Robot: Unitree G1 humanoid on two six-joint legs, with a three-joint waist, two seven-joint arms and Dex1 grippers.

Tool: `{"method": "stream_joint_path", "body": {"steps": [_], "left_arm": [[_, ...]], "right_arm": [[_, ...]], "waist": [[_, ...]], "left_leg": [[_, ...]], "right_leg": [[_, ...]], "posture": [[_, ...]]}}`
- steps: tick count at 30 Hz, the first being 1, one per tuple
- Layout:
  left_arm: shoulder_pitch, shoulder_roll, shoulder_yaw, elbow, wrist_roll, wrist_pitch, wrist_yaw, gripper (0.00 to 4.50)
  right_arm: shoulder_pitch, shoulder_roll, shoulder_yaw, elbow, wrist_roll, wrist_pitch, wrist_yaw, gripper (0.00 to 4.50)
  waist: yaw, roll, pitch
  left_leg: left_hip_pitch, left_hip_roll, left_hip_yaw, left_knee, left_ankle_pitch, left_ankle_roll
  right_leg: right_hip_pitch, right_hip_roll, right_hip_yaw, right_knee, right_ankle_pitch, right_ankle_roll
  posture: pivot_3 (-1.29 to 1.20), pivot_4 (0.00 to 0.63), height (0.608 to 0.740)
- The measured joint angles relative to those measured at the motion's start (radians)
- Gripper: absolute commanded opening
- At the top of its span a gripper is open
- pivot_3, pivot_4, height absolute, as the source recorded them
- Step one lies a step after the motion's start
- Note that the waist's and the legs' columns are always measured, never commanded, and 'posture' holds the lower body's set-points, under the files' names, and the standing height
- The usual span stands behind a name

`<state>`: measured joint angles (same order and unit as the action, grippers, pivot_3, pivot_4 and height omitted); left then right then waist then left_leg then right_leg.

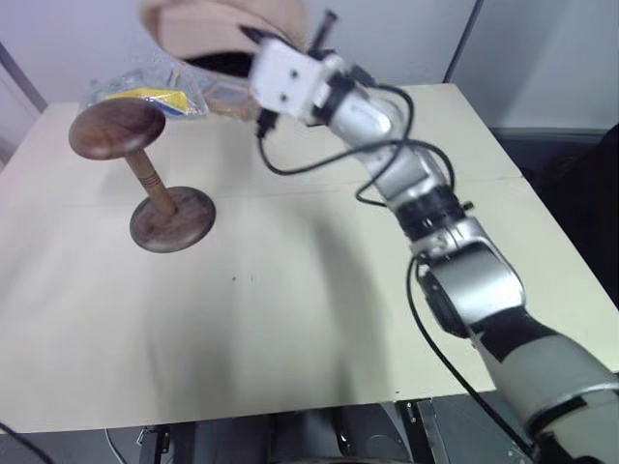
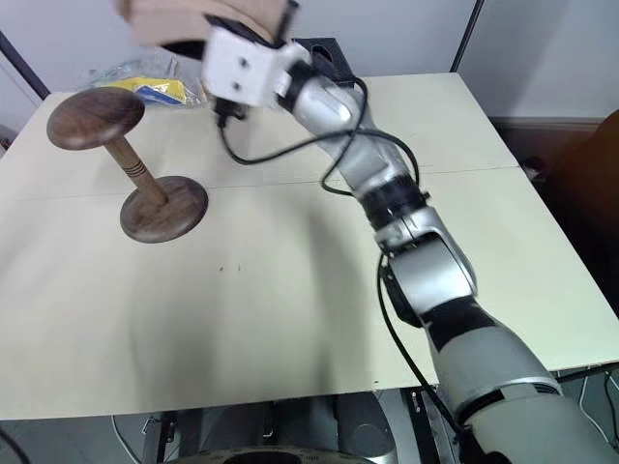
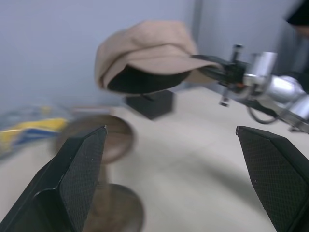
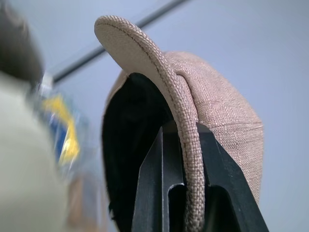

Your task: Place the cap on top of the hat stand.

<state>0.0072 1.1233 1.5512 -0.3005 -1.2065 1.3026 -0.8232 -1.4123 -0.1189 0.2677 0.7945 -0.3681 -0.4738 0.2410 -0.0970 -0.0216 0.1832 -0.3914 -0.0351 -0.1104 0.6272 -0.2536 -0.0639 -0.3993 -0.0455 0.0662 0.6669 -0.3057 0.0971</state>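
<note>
From the left eye we have the cap point(image 1: 221, 29) up in the air at the far side of the desk point(image 1: 290, 329), carried by the right gripper point(image 1: 253, 37), and the hat stand point(image 1: 135, 174) standing to its left, disc top bare, stem leaning a little over its round base. Just behind the stand lies a clear bag with yellow and blue inside point(image 1: 145, 95). Over to the right eye: same story, cap high and to the right of the stand's disc, apart from it, with a black box point(image 2: 324, 50) on the far edge of the desk behind the arm. So we judge this to be the carry step: cap lifted, not yet over the stand. Now the left wrist view, and here is our left gripper point(image 3: 178, 179) with its jaws spread wide and nothing between them, looking across at the cap hanging above and beyond the stand's brown disc. And the right wrist view gives us the grip itself: jaws pinched tight on the cap's brim edge, the stitched rim running straight up between the two black fingers point(image 4: 154, 193), dark lining facing us. Next, we reckon, the cap needs to travel left until its hollow sits over the disc, come down level so the crown settles on it, and only then should those jaws let go.
</note>
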Motion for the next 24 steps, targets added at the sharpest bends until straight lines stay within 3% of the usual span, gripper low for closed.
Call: {"method": "stream_joint_path", "body": {"steps": [4,11,18,24], "left_arm": [[0.149,0.0,0.102,0.023,0.063,-0.011,-0.04,4.5],[0.269,0.003,0.204,0.057,0.111,-0.053,-0.094,4.5],[0.288,0.036,0.214,0.099,0.127,-0.081,-0.109,4.5],[0.266,0.056,0.188,0.116,0.13,-0.108,-0.117,4.5]], "right_arm": [[-0.071,0.101,0.004,0.094,0.002,-0.074,-0.028,0.02],[-0.015,0.218,0.074,0.105,-0.013,-0.169,-0.018,0.02],[0.189,0.253,0.247,0.15,-0.151,-0.208,-0.037,0.02],[0.211,0.239,0.273,0.209,-0.219,-0.18,-0.126,0.02]], "waist": [[-0.005,0.0,0.0],[-0.002,-0.001,0.0],[-0.002,-0.002,0.0],[-0.003,-0.002,0.0]], "left_leg": [[0.0,0.0,0.0,-0.001,0.0,0.0],[0.0,0.0,-0.001,-0.001,-0.001,0.001],[0.0,0.0,-0.002,-0.001,0.0,0.001],[0.0,0.0,-0.002,-0.002,0.0,0.0]], "right_leg": [[0.0,0.0,0.0,0.0,0.0,0.0],[-0.004,0.0,-0.001,0.0,0.0,0.0],[-0.004,0.0,-0.001,0.001,0.0,-0.001],[-0.004,0.001,-0.001,0.002,0.001,-0.001]], "posture": [[0.0,0.15,0.74],[0.0,0.15,0.74],[0.0,0.15,0.74],[0.0,0.15,0.74]]}}
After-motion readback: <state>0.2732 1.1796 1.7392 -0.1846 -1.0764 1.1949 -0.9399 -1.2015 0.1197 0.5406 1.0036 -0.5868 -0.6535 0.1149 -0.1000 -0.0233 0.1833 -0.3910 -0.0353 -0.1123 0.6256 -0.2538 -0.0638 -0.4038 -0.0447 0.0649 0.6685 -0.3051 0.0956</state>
